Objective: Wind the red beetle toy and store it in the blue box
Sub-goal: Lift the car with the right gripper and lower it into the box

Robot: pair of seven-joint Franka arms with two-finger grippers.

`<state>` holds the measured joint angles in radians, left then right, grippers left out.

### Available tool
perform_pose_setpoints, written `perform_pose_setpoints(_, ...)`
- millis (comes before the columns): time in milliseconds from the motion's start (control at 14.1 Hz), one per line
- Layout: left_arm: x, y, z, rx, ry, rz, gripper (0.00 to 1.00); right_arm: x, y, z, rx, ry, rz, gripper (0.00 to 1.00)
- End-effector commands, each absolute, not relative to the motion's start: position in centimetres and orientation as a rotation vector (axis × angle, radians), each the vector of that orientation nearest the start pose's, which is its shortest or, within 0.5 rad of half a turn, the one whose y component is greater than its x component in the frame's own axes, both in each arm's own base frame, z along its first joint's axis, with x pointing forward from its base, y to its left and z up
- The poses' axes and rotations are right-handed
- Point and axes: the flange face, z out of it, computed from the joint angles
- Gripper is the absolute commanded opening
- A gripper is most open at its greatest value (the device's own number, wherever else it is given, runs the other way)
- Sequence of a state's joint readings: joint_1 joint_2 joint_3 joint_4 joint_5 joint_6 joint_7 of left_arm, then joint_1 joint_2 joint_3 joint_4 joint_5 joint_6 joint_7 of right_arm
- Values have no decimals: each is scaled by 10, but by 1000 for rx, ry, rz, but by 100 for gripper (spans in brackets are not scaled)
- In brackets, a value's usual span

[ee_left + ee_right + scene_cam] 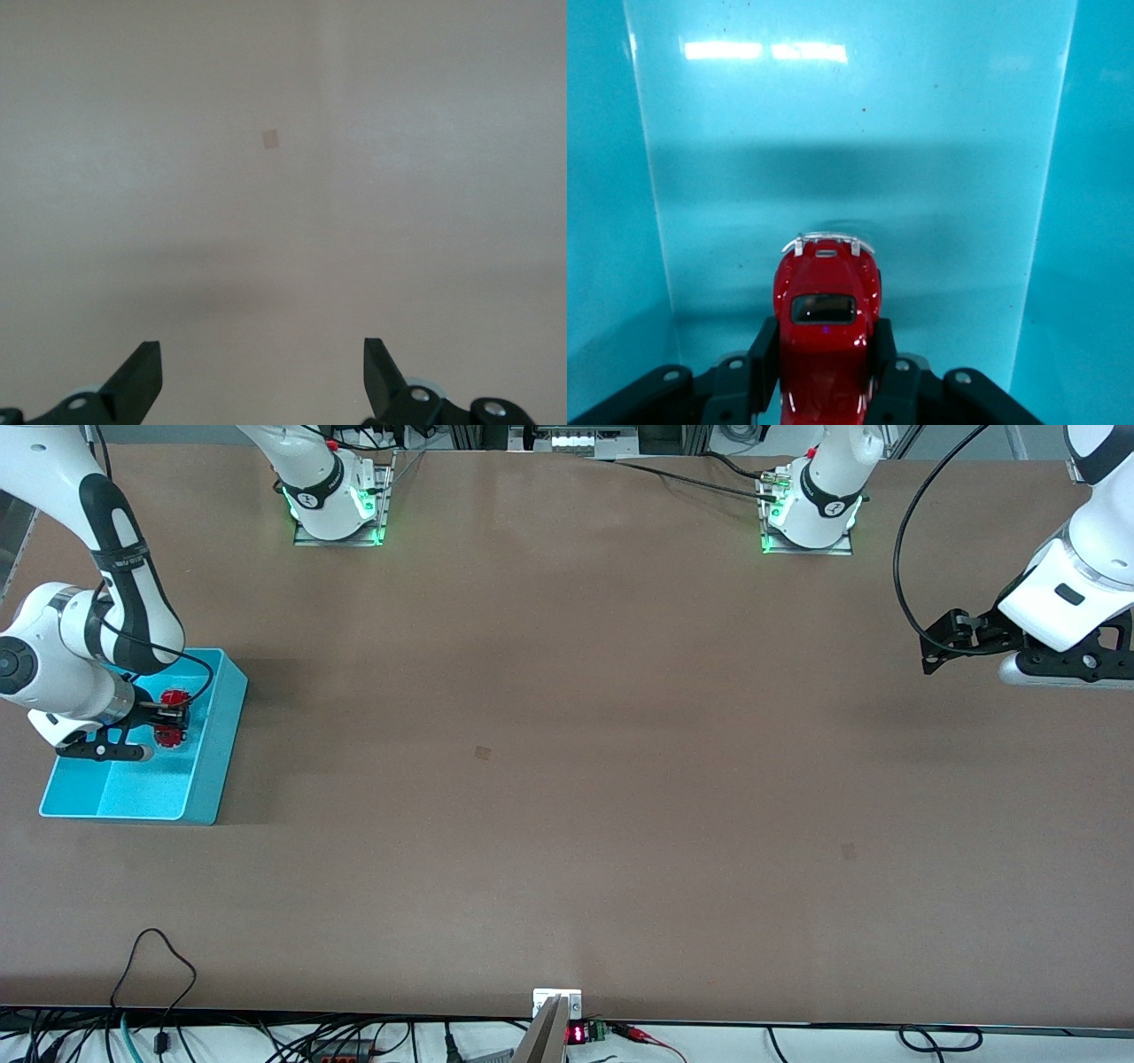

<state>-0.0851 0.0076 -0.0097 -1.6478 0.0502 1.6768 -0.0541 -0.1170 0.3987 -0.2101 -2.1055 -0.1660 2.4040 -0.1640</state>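
- A wide brown table (567,779) fills the scene, with the two arm bases along its top edge in the front view and cables along the edge nearest the front camera.
- The blue box (217,744) sits at the right arm's end of the table; its tall thin walls make it a safe place for a wound toy that might otherwise roll off.
- The right gripper (168,722) is down inside the box, its fingers (764,350) pressed against both flanks of the red beetle toy (827,332). Holding the car by its sides probably keeps the wheels from spinning until it is let go.
- Judging from this, the storing step looks almost done: only the release and the lift-out seem to be left.
- The left gripper (262,376) waits over bare table at the left arm's end, its fingers spread wide with nothing between them.
- The front view shows only red patches among the black fingers; the right wrist view shows the grip clearly, the car's dark window, and the box wall ahead of it.
- Neither view makes plain whether the wheels touch the floor of the box.
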Motion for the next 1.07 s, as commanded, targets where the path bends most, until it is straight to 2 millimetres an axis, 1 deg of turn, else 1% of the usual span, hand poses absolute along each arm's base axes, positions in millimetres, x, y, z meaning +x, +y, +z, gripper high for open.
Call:
perform_pose_setpoints(0, 562, -47, 600, -3087, 72, -25, 100, 536, -187, 220, -3283, 56, 220, 19)
perform_pose_setpoints(71, 562, -46, 601, -3087, 70, -25, 100, 535, -187, 218, -3283, 48, 223, 23)
perform_pose_setpoints(142, 562, -46, 601, -3087, 70, -25, 100, 535, -187, 216, -3282, 45, 228, 38)
perform_pose_setpoints(213, 562, -47, 601, -3087, 72, -25, 100, 535, -187, 215, -3282, 45, 230, 46)
perform_pose_setpoints(356, 560, -48, 601, -3086, 74, -11, 100, 535, -187, 216, -3282, 45, 228, 75)
perform_pose_setpoints(498, 560, -48, 602, -3085, 76, -13, 100, 534, -190, 216, -3282, 55, 229, 96)
perform_pose_setpoints(569, 560, -48, 602, -3085, 76, -14, 100, 536, -191, 219, -3283, 51, 222, 100)
perform_pose_setpoints(640, 559, -49, 602, -3086, 79, -13, 100, 538, -190, 224, -3285, 43, 213, 100)
perform_pose_setpoints(711, 559, -48, 602, -3084, 76, -11, 100, 541, -191, 236, -3290, 44, 184, 100)
perform_pose_setpoints(783, 558, -48, 603, -3086, 78, -11, 100, 545, -191, 252, -3296, 42, 147, 100)
perform_pose_setpoints(925, 555, -47, 603, -3083, 75, 17, 100, 555, -188, 299, -3301, 41, 138, 100)
perform_pose_setpoints(996, 554, -47, 604, -3083, 75, 20, 100, 561, -186, 326, -3295, 48, 174, 100)
